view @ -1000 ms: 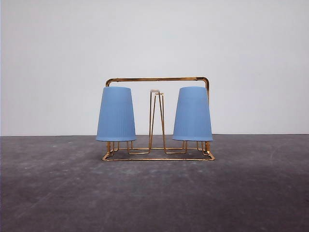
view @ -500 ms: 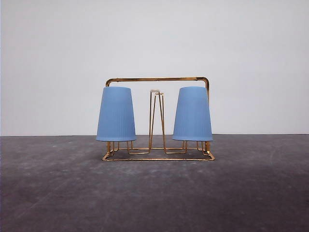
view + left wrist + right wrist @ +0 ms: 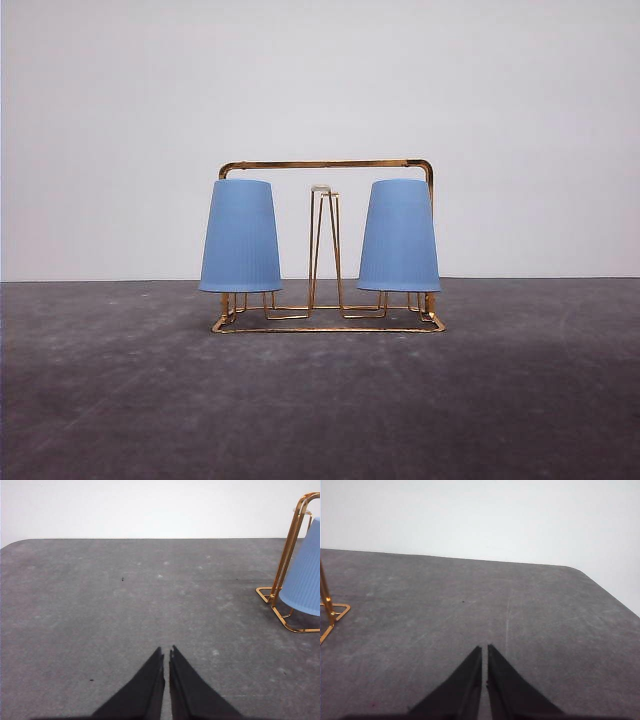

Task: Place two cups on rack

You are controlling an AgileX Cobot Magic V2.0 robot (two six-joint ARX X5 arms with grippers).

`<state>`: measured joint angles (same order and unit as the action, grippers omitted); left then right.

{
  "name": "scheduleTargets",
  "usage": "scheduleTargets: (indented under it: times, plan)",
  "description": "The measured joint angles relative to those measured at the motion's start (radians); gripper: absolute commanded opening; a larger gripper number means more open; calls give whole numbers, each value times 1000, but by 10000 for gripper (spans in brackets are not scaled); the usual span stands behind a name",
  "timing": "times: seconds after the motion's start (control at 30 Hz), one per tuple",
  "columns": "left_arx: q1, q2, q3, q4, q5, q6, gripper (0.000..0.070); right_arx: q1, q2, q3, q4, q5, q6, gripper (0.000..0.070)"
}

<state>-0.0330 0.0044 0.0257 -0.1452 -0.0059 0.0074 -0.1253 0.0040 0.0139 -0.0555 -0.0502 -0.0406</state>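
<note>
Two light-blue ribbed cups hang upside down on the gold wire rack [image 3: 327, 164] in the front view: one cup [image 3: 240, 236] on the left prong, the other cup [image 3: 399, 235] on the right prong. A bare middle prong [image 3: 323, 245] stands between them. In the left wrist view my left gripper [image 3: 166, 653] is shut and holds nothing, with the rack's end [image 3: 288, 555] and a cup [image 3: 305, 577] off to its side. My right gripper [image 3: 484, 649] is shut and holds nothing too, and a corner of the rack's base [image 3: 331, 612] lies beside it.
The dark grey tabletop [image 3: 320, 400] stretches in front of the rack, with a plain white wall behind. The table's rounded far corners show in the left wrist view [image 3: 15, 542] and in the right wrist view [image 3: 580, 572].
</note>
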Motion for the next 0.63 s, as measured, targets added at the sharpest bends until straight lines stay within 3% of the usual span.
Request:
scheduleTargets:
  times: [0.63]
  plan:
    - [0,0,0,0,0,0,0,0,0,0,0,0,0,17]
